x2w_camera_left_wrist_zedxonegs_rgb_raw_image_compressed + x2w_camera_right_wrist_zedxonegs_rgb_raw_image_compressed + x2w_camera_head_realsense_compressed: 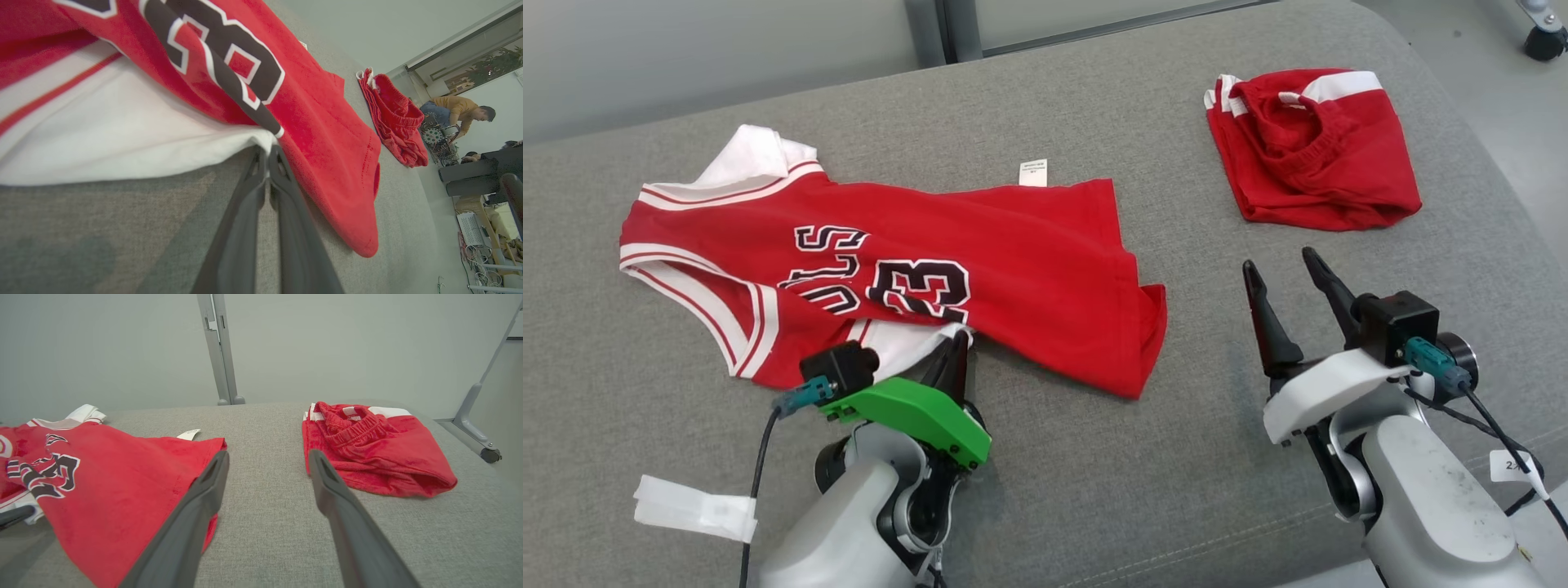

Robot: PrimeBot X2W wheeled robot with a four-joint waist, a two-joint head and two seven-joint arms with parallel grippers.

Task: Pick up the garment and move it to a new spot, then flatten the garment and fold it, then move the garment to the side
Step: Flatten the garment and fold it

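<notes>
A red jersey [1013, 253] with the number 23 lies spread across the left half of a grey fabric-covered tabletop [1094, 490], its white-trimmed collar end at the far left and its hem to the right. The left claw [958, 351] sits at the near edge of the jersey, just below the number. Its fingers are pressed together and pinch the white fabric that shows from under the red front. In the left wrist view that white edge bunches right at the fingertips [274, 152].

The right claw [1280, 260] hangs to the right of the jersey's hem, apart from it, with its fingers spread wide and nothing between them. Beyond it, well to the right of the jersey, rests a folded pair of red shorts [1311, 155] with white stripes. A small white label [1032, 172] sticks out at the jersey's far edge. A strip of white tape [694, 508] is stuck to the left arm's cable, nearer than the jersey's left end.
</notes>
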